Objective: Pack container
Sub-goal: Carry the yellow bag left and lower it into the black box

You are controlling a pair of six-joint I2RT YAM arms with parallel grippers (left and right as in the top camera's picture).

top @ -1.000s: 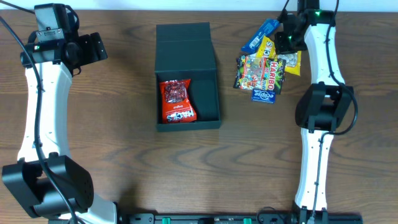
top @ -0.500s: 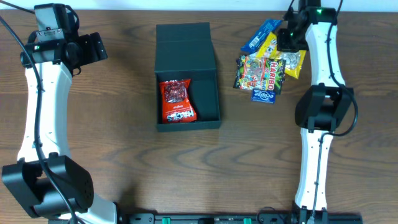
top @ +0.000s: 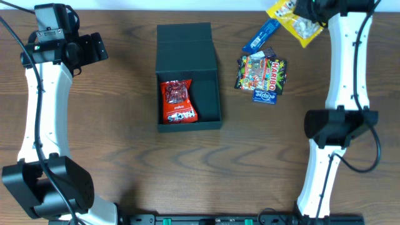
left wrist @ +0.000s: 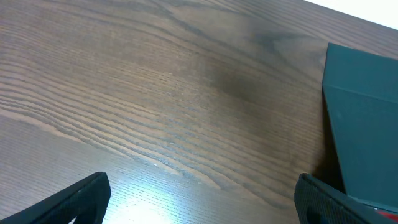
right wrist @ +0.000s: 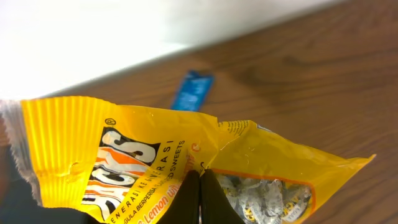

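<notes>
The container (top: 206, 78), a dark grey-green box with its flap lid open at the back, sits mid-table with a red snack packet (top: 177, 100) inside. Its edge shows in the left wrist view (left wrist: 364, 124). My right gripper (top: 304, 7) is shut on a yellow candy bag (top: 294, 17) and holds it raised at the table's far right edge. In the right wrist view the bag (right wrist: 137, 155) spans the lower half of the frame, pinched between the fingers (right wrist: 200, 186). My left gripper (top: 100, 47) is open and empty, left of the box; its fingertips (left wrist: 199, 202) hover over bare wood.
A Haribo packet (top: 259, 74), a small blue packet (top: 265, 96) and a long blue packet (top: 260, 35) lie right of the box. The long blue packet also shows in the right wrist view (right wrist: 193, 91). The white edge of the table runs along the back.
My right gripper has lifted the yellow candy bag off the pile and carried it up toward the table's far edge. The left arm has not moved.
</notes>
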